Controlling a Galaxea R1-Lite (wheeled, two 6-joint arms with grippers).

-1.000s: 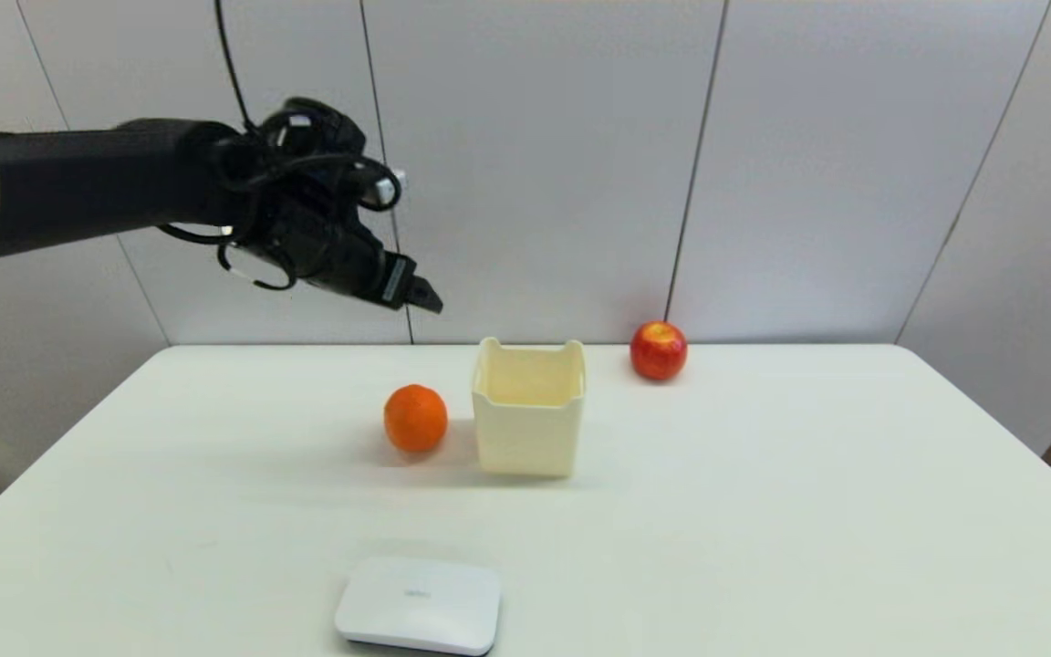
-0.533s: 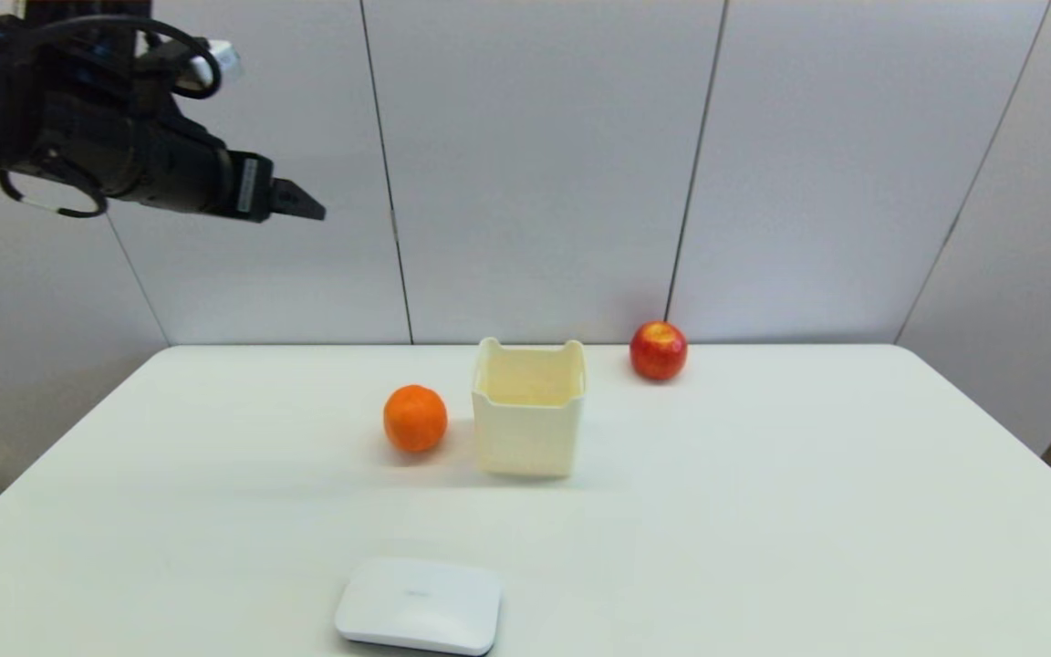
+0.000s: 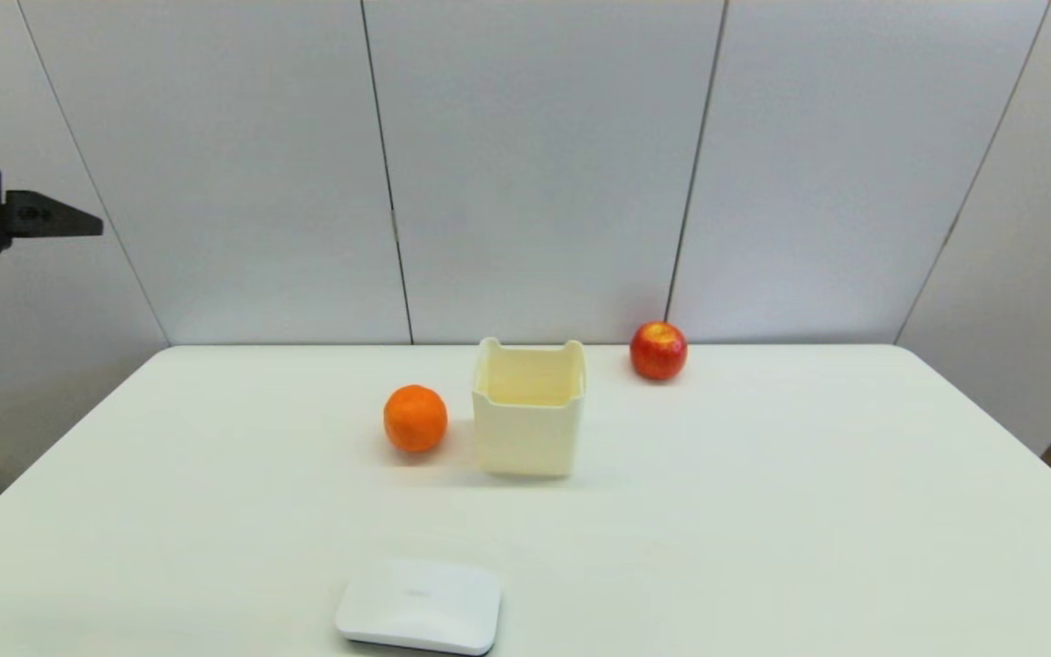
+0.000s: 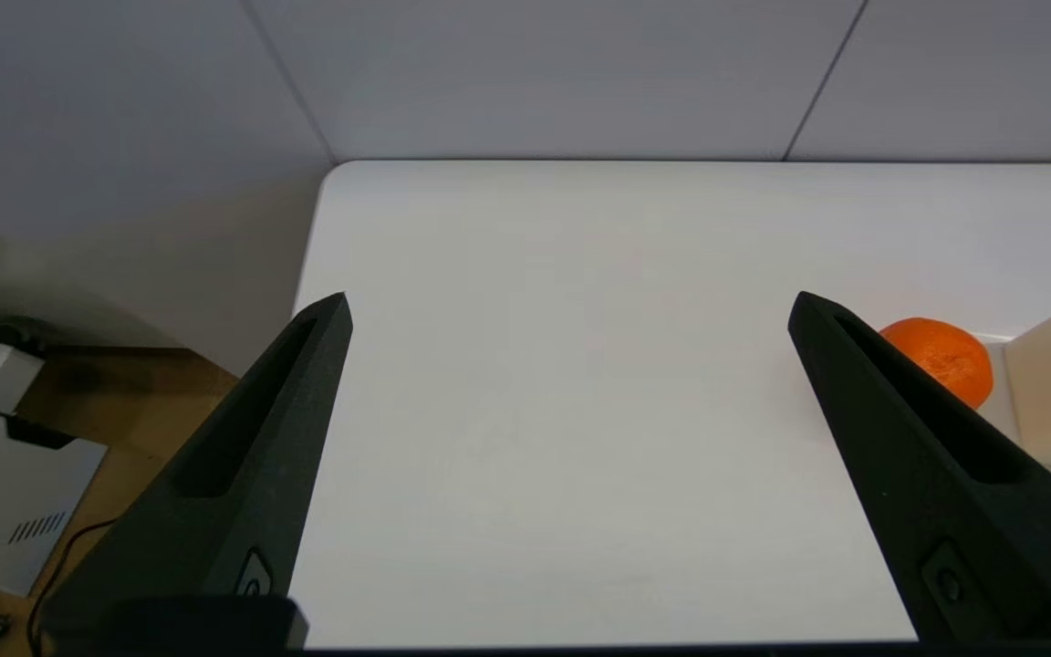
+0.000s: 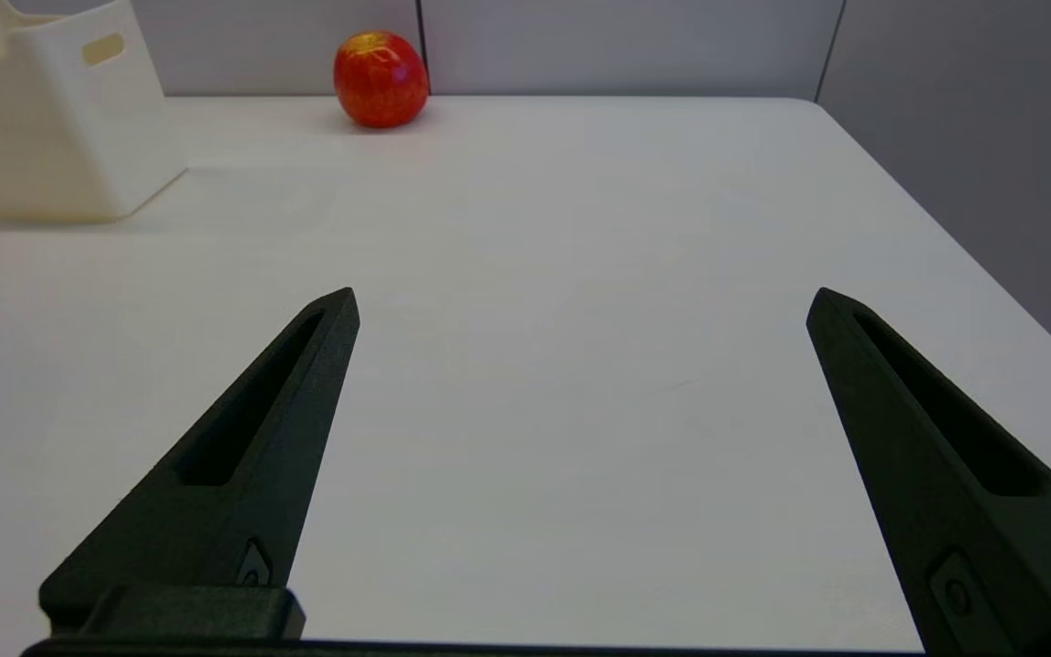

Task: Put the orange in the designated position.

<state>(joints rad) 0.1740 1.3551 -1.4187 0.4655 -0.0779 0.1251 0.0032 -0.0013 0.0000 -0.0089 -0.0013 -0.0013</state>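
- Head view: you see the orange resting on the table, just left of the cream box and apart from it.
- The apple sits near the table's far edge, right of the box.
- A flat white device lies at the near edge.
- The left gripper hangs high at the far left, well away from the orange.
- Left wrist view: you find the left gripper's fingers spread wide, holding nothing; the orange shows beyond one finger.
- Right wrist view: the right gripper hovers low over bare table, released and empty.
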